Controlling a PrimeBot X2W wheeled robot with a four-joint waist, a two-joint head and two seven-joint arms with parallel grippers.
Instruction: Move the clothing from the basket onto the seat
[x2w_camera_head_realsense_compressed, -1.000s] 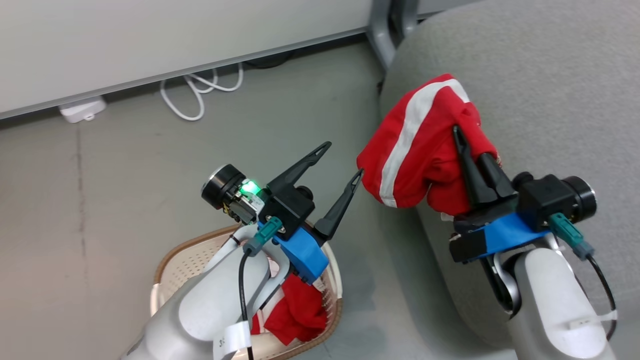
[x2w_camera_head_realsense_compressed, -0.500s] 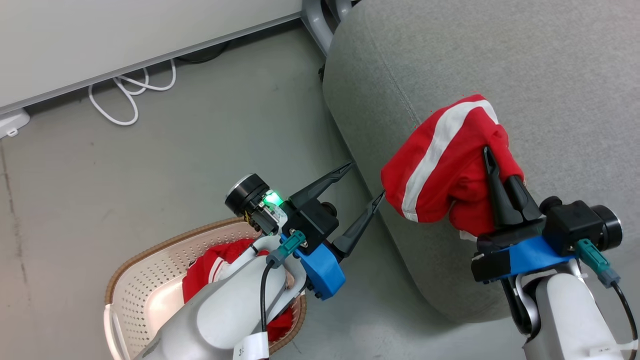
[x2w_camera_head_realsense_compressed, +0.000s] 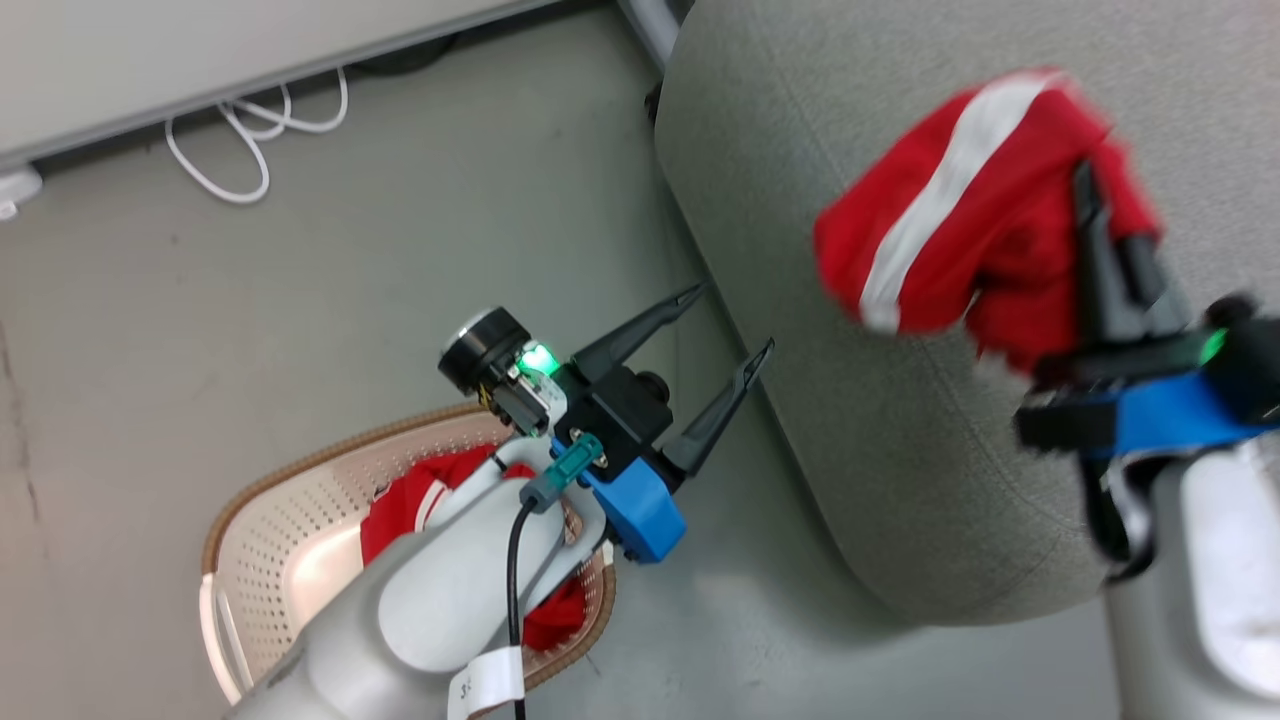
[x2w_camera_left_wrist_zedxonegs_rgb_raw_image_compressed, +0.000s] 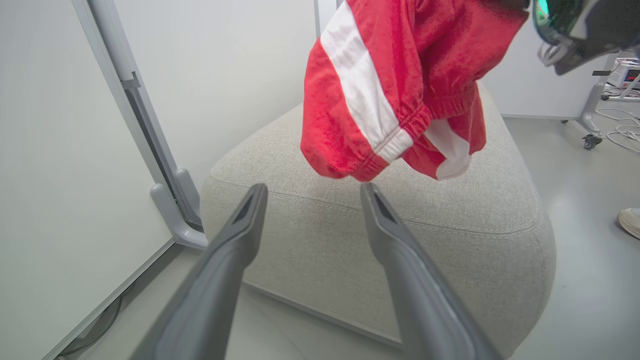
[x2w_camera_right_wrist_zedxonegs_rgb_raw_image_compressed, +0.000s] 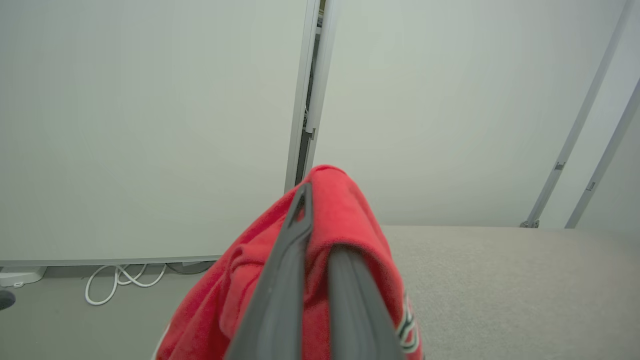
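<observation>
- Head view: the right gripper (x2w_camera_head_realsense_compressed: 1103, 215), blurred at the right edge, has its 2 fingers pressed close together on a red garment (x2w_camera_head_realsense_compressed: 960, 200) with 1 white stripe.
- The garment hangs bunched from the fingers over the grey seat (x2w_camera_head_realsense_compressed: 850, 450). Whether it touches the cushion cannot be told here.
- The left gripper (x2w_camera_head_realsense_compressed: 734, 318) is spread wide and holds nothing. Its tips are just beside the seat's near edge, above the floor (x2w_camera_head_realsense_compressed: 300, 320).
- The basket (x2w_camera_head_realsense_compressed: 300, 465) stands on the floor at the lower left, partly hidden by the left forearm. A second garment (x2w_camera_head_realsense_compressed: 400, 505), also red with white, lies inside it.
- A white cable (x2w_camera_head_realsense_compressed: 250, 150) loops on the floor below the wall panel (x2w_camera_head_realsense_compressed: 200, 60).
- Left wrist view: the 2 left fingers stand well apart and empty, pointing at the seat's rounded corner.
- The garment hangs above and beyond their tips, in front of the seat's top, with an elastic hem and a white panel at its lower edge. Its lowest fold is close to the right fingertip.
- A pale shoe (x2w_camera_left_wrist_zedxonegs_rgb_raw_image_compressed: 630, 222) shows on the floor at the right edge.
- Right wrist view: the right fingers are nearly closed, with red cloth pinched between them and draped over the right finger. The seat lies beyond at the lower right, and the cable is at the lower left.
</observation>
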